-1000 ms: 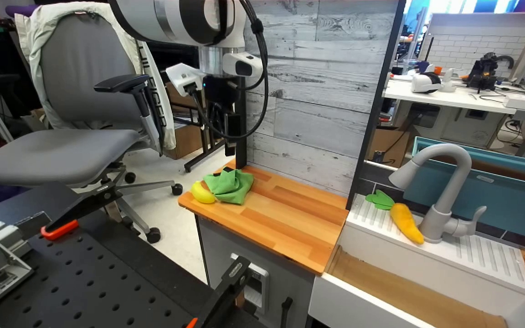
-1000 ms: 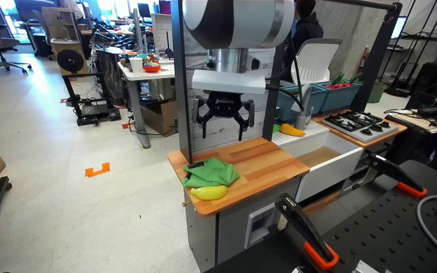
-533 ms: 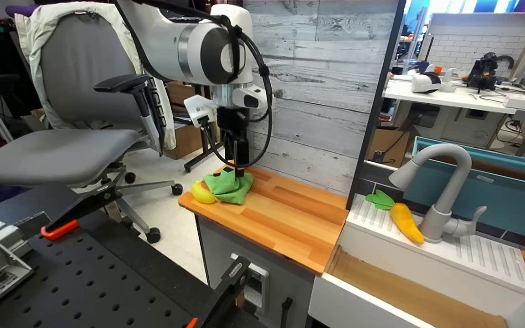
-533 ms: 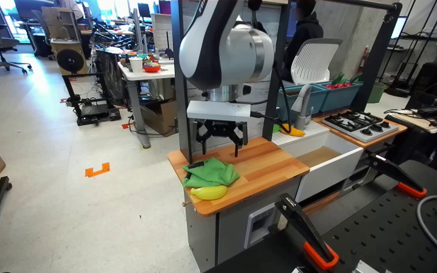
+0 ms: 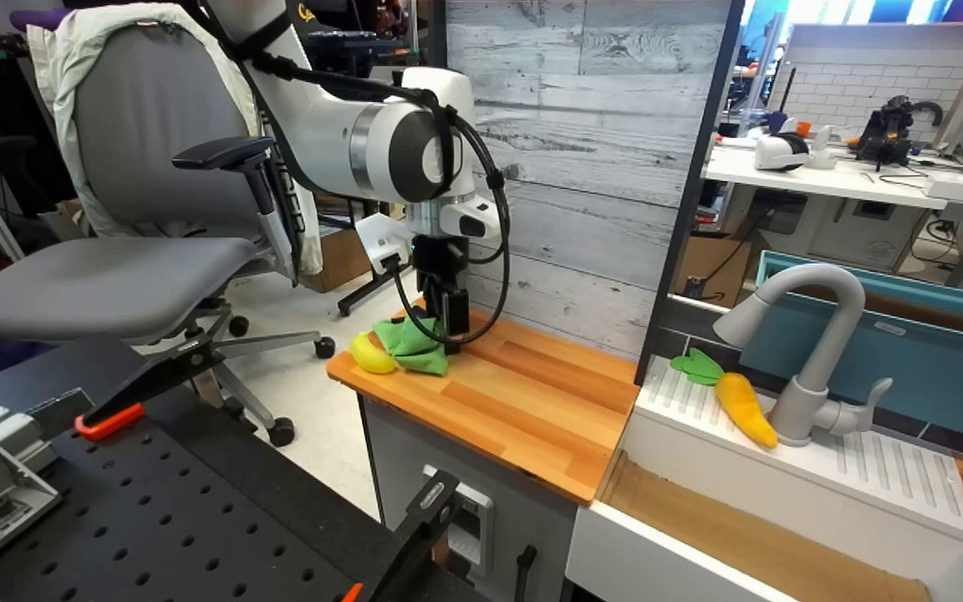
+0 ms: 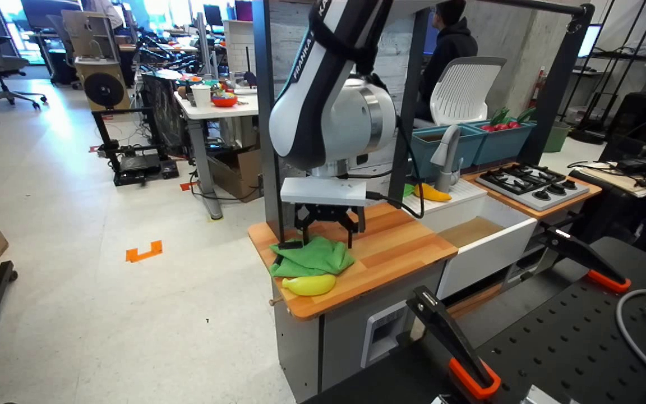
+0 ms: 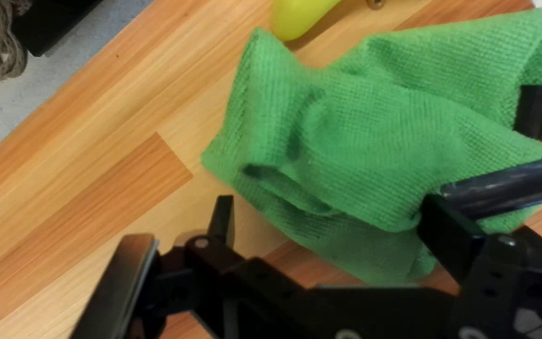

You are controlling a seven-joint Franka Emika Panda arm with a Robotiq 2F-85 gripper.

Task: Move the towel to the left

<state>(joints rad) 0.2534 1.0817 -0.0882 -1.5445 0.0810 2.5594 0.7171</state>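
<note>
A crumpled green towel lies at one end of the wooden counter in both exterior views (image 5: 409, 341) (image 6: 317, 259). It fills much of the wrist view (image 7: 370, 127). Dark tube-like pieces (image 7: 506, 188) show at its edge. My gripper (image 6: 327, 243) is open, pointing down, low over the towel's edge on the wall-panel side. In the wrist view the gripper (image 7: 328, 201) has the near part of the towel between its spread fingers. The right finger overlaps the towel beside a dark piece; contact is unclear. The left finger is over bare wood.
A yellow toy banana (image 6: 309, 285) lies against the towel near the counter's front corner. A grey wood-patterned panel (image 5: 565, 167) rises behind the counter (image 5: 532, 401). A sink with a grey faucet (image 5: 816, 351) and an orange toy carrot (image 5: 745, 410) stand beside it.
My gripper has come down from well above the counter to the towel's level, and shifted slightly toward the sink in an exterior view. It stays open. The towel and banana look unmoved.
</note>
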